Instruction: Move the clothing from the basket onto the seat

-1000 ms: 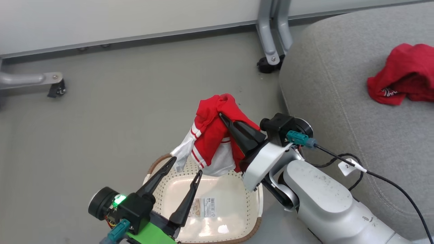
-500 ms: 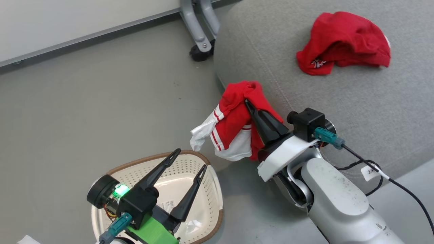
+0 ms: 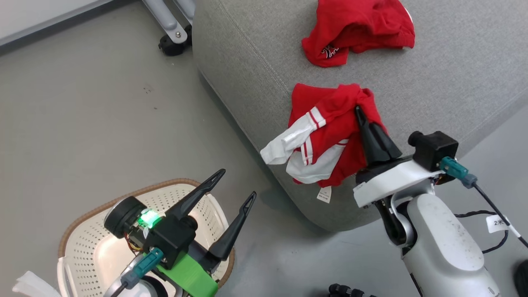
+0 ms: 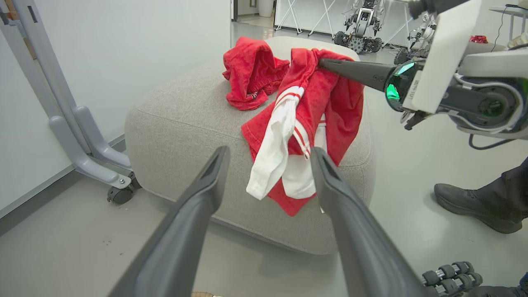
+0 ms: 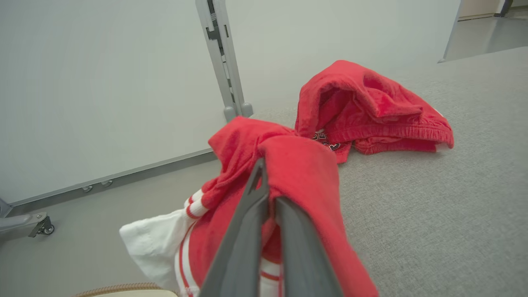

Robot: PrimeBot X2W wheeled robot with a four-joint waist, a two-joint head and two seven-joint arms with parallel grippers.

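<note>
My right gripper [image 3: 358, 110] is shut on a red garment with white stripes and panels [image 3: 326, 136], one piece of the clothing, and holds it over the near edge of the grey seat [image 3: 445, 86]. The fabric drapes down the cushion's side. A second red garment [image 3: 359, 29] lies further back on the seat. My left gripper [image 3: 238, 182] stands open with nothing in it, above the cream basket [image 3: 82, 247], whose visible inside holds no clothing. The left wrist view shows the held garment [image 4: 326, 99] beyond the left gripper [image 4: 270, 152]. In the right wrist view the right gripper [image 5: 266, 185] pinches red cloth [image 5: 301, 165].
A grey metal frame leg on a caster [image 3: 171, 41] stands left of the seat by the wall. A person's dark shoe [image 4: 474, 202] rests on the floor to the right of the seat. A black cable [image 3: 491, 202] trails from my right wrist.
The head camera has turned to the right. My right gripper has carried the red-and-white garment from above the basket to the seat's near edge. The left gripper stays open over the basket.
</note>
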